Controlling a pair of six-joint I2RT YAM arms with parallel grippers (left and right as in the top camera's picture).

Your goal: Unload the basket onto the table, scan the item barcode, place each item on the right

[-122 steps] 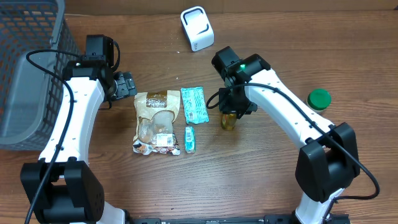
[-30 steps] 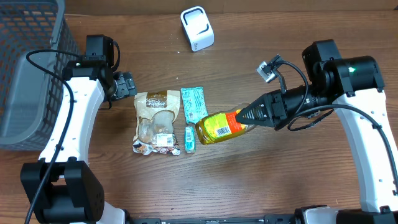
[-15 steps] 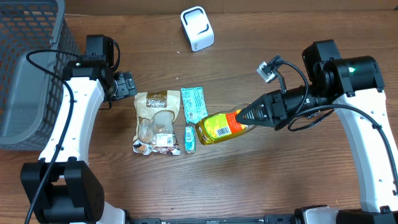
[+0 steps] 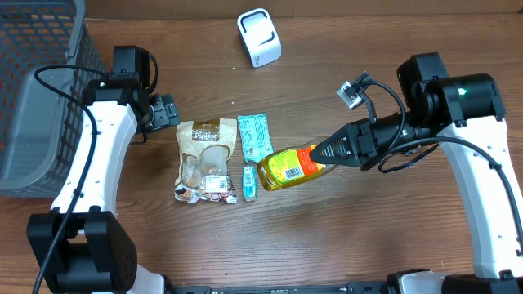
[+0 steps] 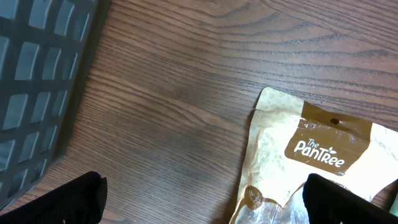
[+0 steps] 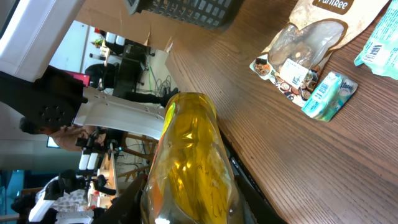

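I have the right gripper (image 4: 325, 153) pinching the yellow bottle (image 4: 286, 166) by one end. It hangs sideways above the table (image 4: 327, 237), label up, just beside the teal packets (image 4: 255, 135). My left gripper (image 4: 167, 112) sits spread wide near the snack pouch (image 4: 204, 155) — holding nothing.

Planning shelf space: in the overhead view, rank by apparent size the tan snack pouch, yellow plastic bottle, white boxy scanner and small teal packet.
1. Tan snack pouch.
2. Yellow plastic bottle; it hangs nearer the camera.
3. White boxy scanner.
4. Small teal packet.
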